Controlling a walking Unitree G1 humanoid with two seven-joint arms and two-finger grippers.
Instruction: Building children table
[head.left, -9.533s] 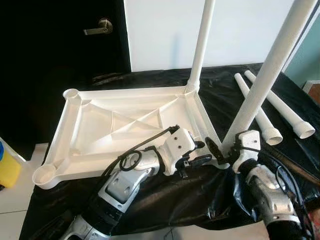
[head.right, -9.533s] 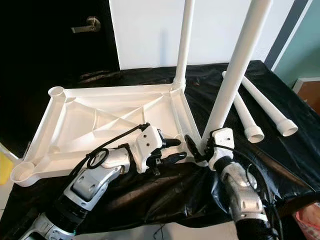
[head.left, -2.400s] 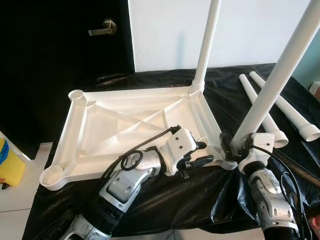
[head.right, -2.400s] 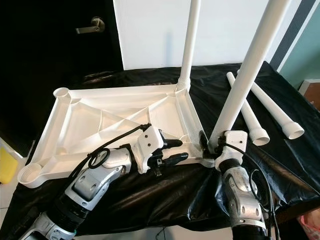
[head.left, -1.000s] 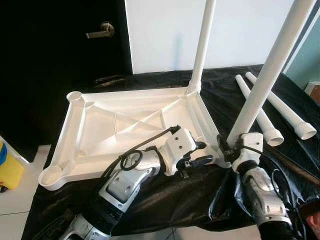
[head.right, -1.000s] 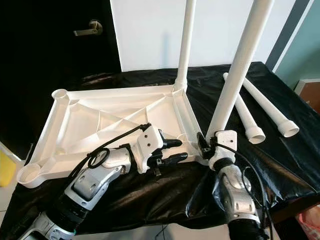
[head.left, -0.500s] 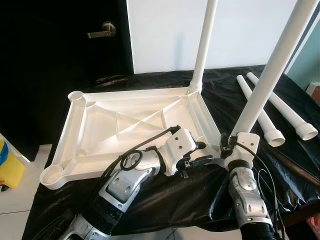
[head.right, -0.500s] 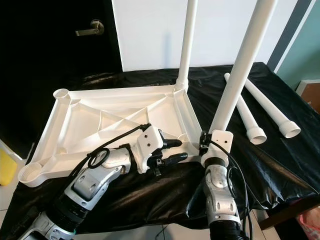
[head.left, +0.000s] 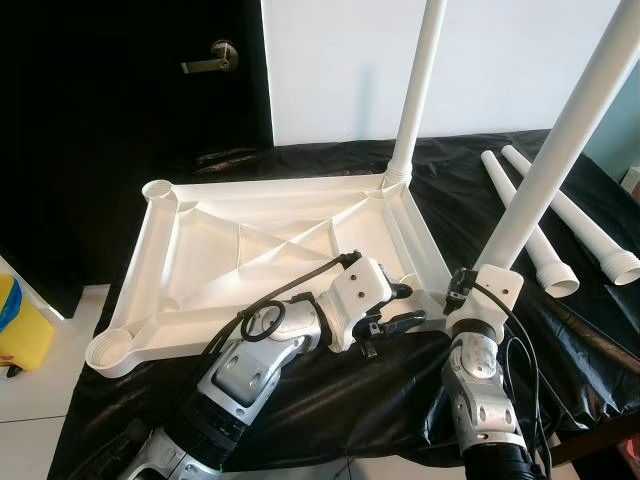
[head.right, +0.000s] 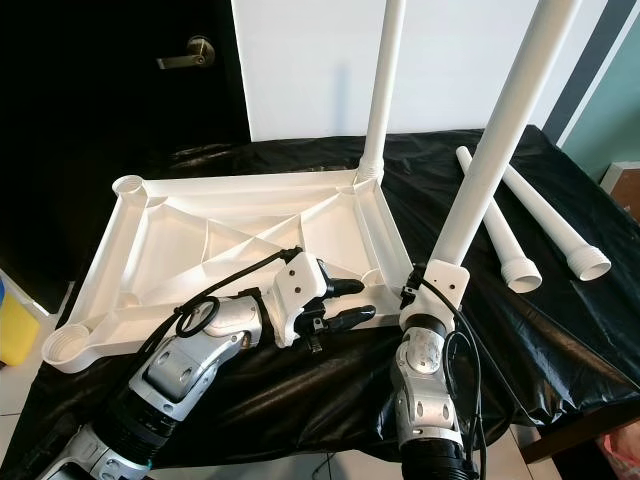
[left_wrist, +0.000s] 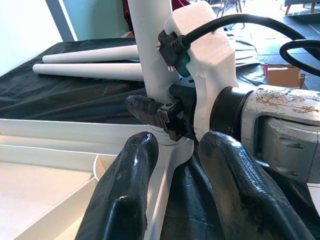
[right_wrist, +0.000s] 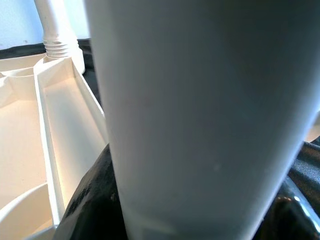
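A white tabletop (head.left: 250, 250) lies upside down on a black cloth. One white leg (head.left: 418, 90) stands upright in its far right corner. A second white leg (head.left: 555, 150) rises tilted from the near right corner, and my right gripper (head.left: 458, 292) is shut on its base. In the right wrist view this leg (right_wrist: 200, 115) is held between the black fingers. My left gripper (head.left: 408, 305) is open just left of that corner. In the left wrist view its fingers (left_wrist: 125, 190) straddle the tabletop's near rim (left_wrist: 160, 185), right beside the right gripper.
Two loose white legs (head.left: 545, 255) (head.left: 585, 230) lie on the black cloth (head.left: 330, 400) to the right. A dark door with a lever handle (head.left: 215, 60) stands behind on the left. A yellow container (head.left: 15, 320) sits on the floor at left.
My right forearm has swung left, from the lower right to almost straight below the leg's base, its gripper staying on the leg. The left arm has not moved. The camera shifted slightly.
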